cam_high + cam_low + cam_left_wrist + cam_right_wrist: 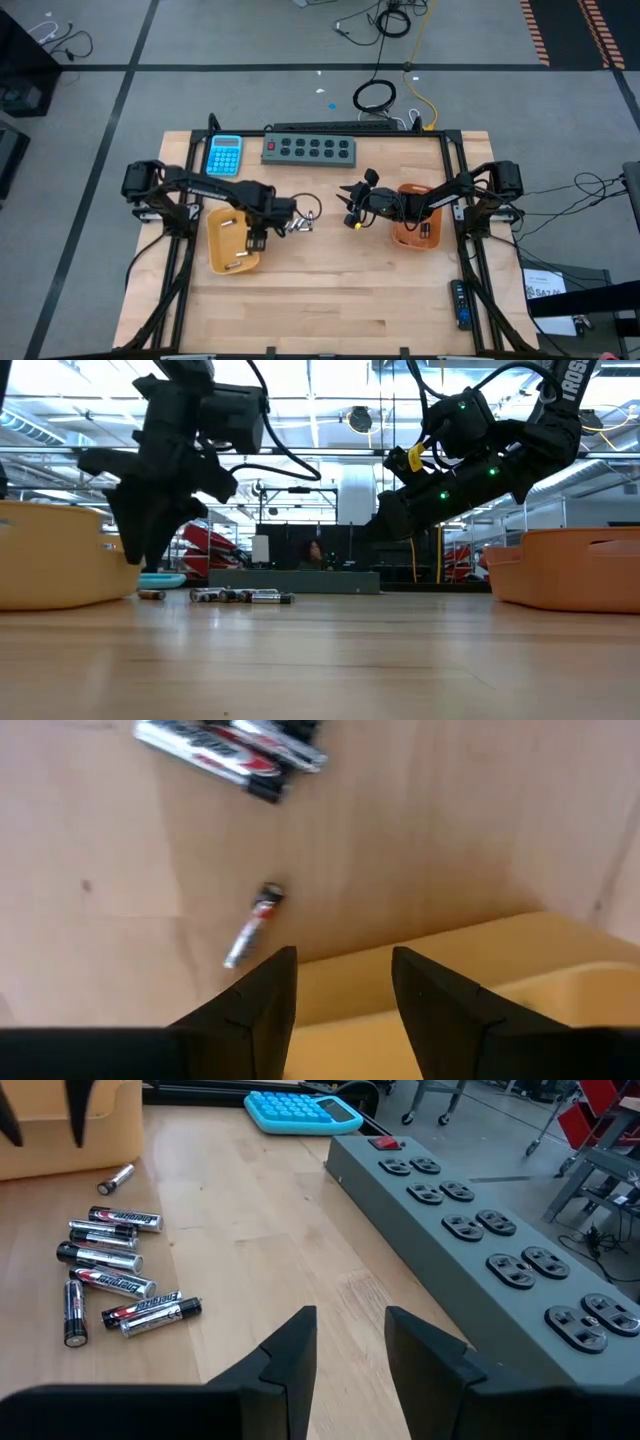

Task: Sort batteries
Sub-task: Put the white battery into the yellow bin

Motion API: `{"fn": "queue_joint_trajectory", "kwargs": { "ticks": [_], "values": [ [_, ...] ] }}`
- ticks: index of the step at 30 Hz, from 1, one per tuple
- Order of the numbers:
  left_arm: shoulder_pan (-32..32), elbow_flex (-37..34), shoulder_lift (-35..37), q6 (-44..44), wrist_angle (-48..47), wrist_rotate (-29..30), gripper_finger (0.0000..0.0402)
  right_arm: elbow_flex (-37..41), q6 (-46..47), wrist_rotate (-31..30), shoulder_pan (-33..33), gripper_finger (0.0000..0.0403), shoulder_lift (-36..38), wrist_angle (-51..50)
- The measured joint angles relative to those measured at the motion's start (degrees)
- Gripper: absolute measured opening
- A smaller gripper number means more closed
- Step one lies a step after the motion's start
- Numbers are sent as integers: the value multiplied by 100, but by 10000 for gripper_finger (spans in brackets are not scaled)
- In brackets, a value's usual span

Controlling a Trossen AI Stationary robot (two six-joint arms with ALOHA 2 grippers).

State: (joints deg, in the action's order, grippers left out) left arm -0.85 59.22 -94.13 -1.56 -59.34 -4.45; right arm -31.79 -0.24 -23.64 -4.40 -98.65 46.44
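Several batteries (110, 1270) lie loose on my table (330, 300); left gripper (340, 990) over the yellow tray (520, 980) and right gripper (345, 1345) both gape, grasping nothing

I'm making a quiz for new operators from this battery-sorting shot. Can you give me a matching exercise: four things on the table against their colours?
Things:
1. calculator
2. power strip
3. tray under the left gripper
4. tray by the right arm

Colours:
A. orange
B. grey
C. yellow
D. light blue

Pairs: 1-D, 2-B, 3-C, 4-A
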Motion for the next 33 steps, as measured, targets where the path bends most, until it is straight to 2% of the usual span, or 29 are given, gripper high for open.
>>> {"fn": "queue_joint_trajectory", "kwargs": {
  "ticks": [8,13,19,29,33],
  "values": [
    [502,-1,0,479,-423,18,176,0,108,0,0,111,0,0],
    [549,62,2,519,-234,640,176,0,128,0,0,111,0,0],
    [316,66,-113,62,-74,826,176,0,128,0,0,111,0,0],
    [-3,42,-884,-1049,121,1307,175,0,104,17,2,111,0,-2],
    [-62,52,-1132,-1532,174,1291,148,0,82,20,2,111,0,-4]
  ]
}}
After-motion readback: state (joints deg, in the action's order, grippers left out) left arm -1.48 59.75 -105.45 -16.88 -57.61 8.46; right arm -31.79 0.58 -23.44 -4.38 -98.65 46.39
